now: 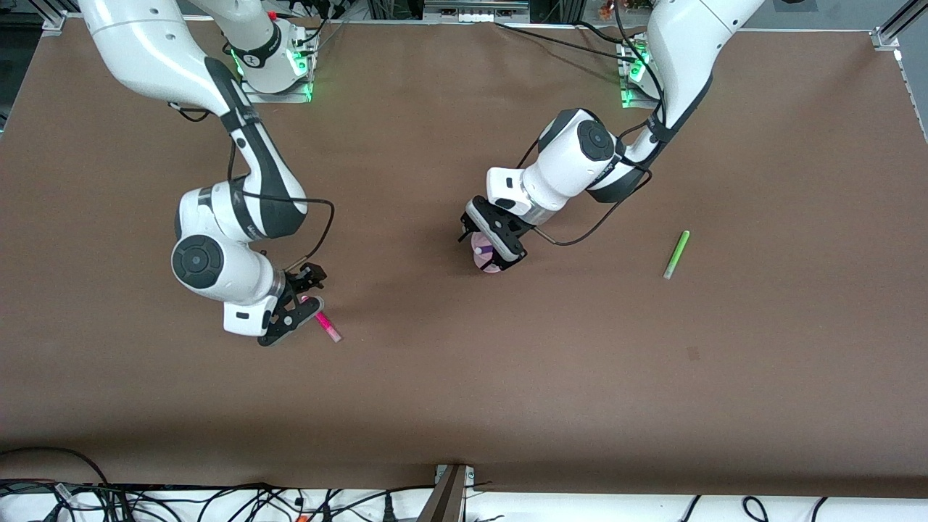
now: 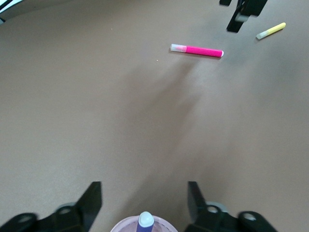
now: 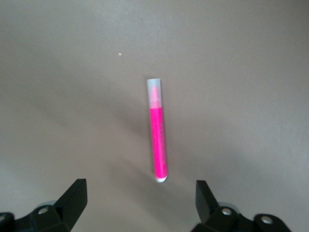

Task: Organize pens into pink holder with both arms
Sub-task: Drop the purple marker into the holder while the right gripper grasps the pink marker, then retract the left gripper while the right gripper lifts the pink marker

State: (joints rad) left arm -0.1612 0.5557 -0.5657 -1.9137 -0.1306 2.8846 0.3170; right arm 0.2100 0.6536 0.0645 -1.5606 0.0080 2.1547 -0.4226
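The pink holder [image 1: 494,267] stands mid-table with a dark purple pen [image 1: 483,251] upright in it. My left gripper [image 1: 488,249] hangs just over it, open, its fingers apart on either side of the pen's pale tip [image 2: 146,220] above the holder's rim [image 2: 165,225]. A magenta pen [image 1: 328,327] lies flat toward the right arm's end. My right gripper [image 1: 309,294] hovers open over it with nothing between its fingers; the pen [image 3: 158,135] lies just ahead of that gripper [image 3: 140,195]. A light green pen [image 1: 676,254] lies toward the left arm's end. A yellow pen [image 2: 271,31] shows only in the left wrist view.
Brown table surface all round. Cables and a bracket [image 1: 449,493] run along the table edge nearest the front camera. The right arm's wrist [image 1: 217,264] hangs low over the table beside the magenta pen.
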